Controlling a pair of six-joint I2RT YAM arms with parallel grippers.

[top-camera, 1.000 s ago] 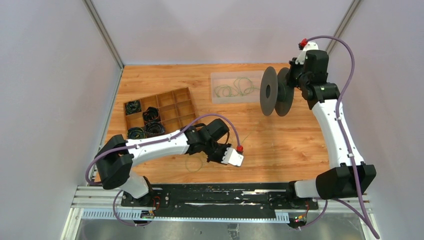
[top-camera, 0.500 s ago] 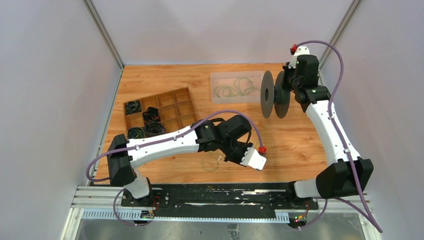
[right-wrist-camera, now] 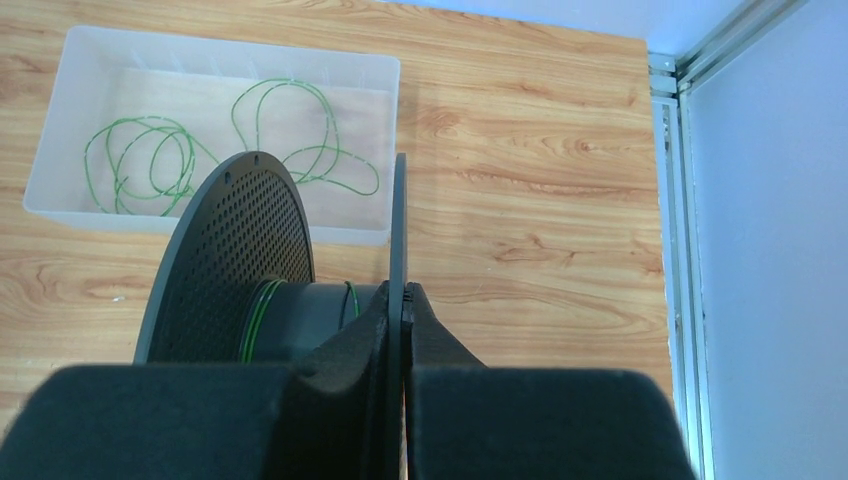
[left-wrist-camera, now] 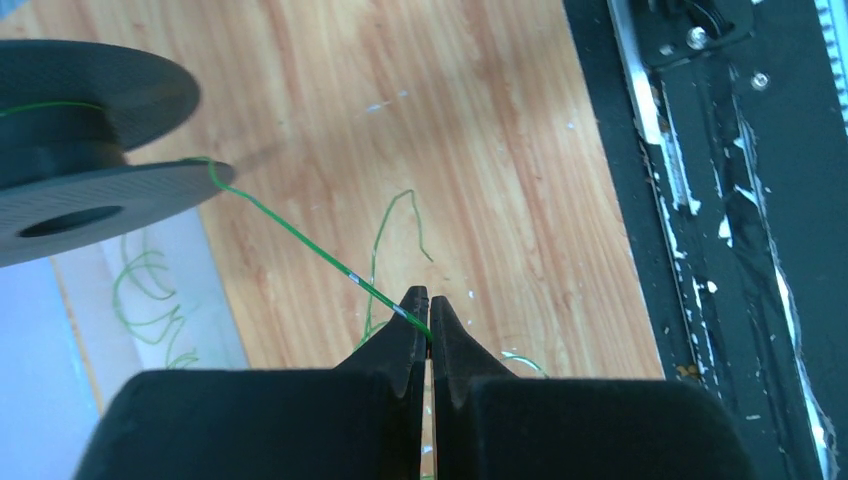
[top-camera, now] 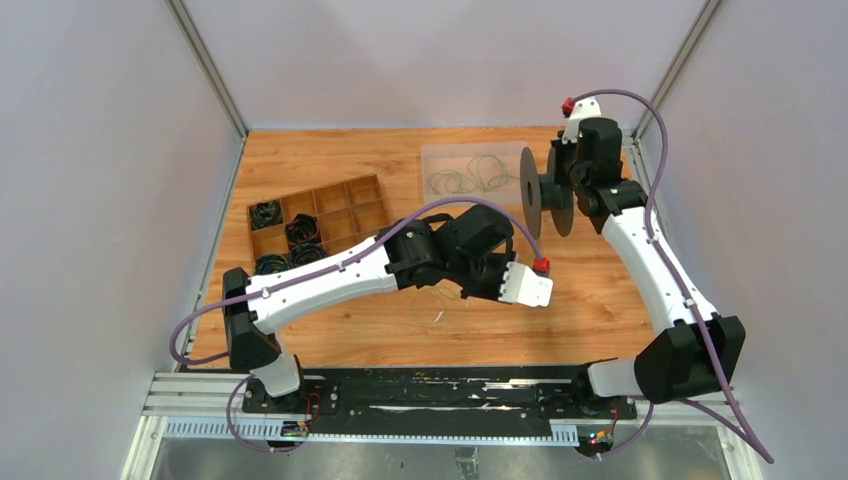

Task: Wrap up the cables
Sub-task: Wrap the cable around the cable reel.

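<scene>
**Winding in hand: one cable being fed onto the spool**

A thin olive-green wire cable [left-wrist-camera: 300, 235] is being pinched at the very tips of the left jaws, which are being pressed together with no gap showing apart from the wire. From there the cable is being run in a straight, taut line up to a black perforated plastic spool [right-wrist-camera: 235, 250]. It is being led over the edge of one flange, and a few green turns are lying on the hub. The loose tail is being left curled on the wooden desk [top-camera: 330, 150] below the left jaws.

The spool is being held off the desk by the right jaws, which are being clamped flat on its near flange, with its axis roughly level.

Judgement: the wrapping step is under way, with most of it yet to be done. The next move is likely calling for the spool to be turned, or the left jaws carried round it, with tension held so that the wire is laid between the flanges and not slipped over the rim.

Count:
- Spool: one.
- Cable in the jaws: one.
- Loose green cable loops [right-wrist-camera: 150, 160] in a clear plastic tray [right-wrist-camera: 230, 45] beside the spool: several, tangled, so the number cannot be told.
- Tray: one.
- Wooden divided box [top-camera: 313, 192]: one, at far left.
- Black cord bundles [top-camera: 302, 230] in separate compartments of the box: four, as far as can be made out.
</scene>
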